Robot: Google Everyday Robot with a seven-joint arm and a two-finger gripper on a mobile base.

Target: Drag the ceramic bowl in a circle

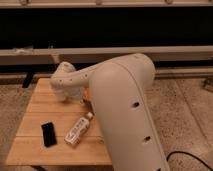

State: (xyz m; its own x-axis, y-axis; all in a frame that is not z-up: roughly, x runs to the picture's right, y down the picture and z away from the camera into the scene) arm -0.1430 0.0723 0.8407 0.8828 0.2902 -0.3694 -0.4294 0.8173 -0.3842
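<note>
My white arm (125, 100) fills the middle of the camera view and reaches left over the wooden table (35, 145). Its end bends down at the far middle of the table, where my gripper (71, 94) hangs close above the tabletop. The ceramic bowl does not show plainly. It may lie under the gripper or behind the arm. A small orange patch (87, 95) shows at the arm's edge, and I cannot tell what it is.
A clear plastic bottle with a white label (78, 131) lies on its side near the table's front middle. A flat black object (48, 134) lies to its left. A long metal rail (30, 54) runs behind the table. A black cable (192, 157) lies on the floor at right.
</note>
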